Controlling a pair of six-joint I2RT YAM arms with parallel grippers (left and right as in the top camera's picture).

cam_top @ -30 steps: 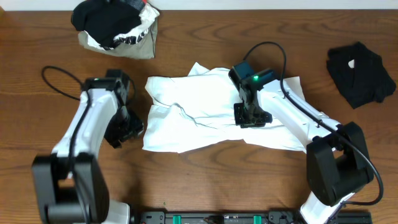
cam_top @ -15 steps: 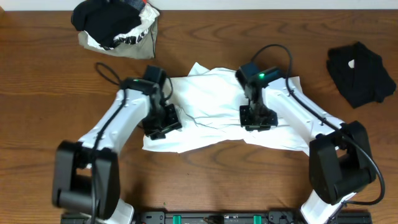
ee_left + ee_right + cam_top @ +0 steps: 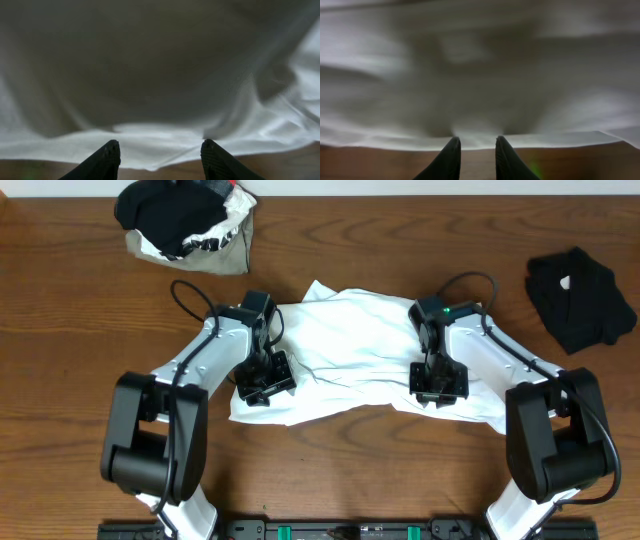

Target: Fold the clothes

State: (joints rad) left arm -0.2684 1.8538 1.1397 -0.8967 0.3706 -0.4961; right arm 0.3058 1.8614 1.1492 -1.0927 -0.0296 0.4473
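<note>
We see bare wooden bench (image 3: 60, 330) near and left; a heaped dark-and-white cloth pile (image 3: 185, 225) blocks far left, a black garment (image 3: 580, 298) far right.

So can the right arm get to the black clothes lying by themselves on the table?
Probably yes. The right gripper is low over the white T-shirt, and the black garment lies further out on that side with only bare table between. Nothing blocks the way, though the reach may be a stretch.

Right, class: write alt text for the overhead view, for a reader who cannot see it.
A crumpled white T-shirt lies on a wooden table, with the left arm and right arm reaching onto its front part. A pile of clothes sits back left, a black garment back right.
</note>
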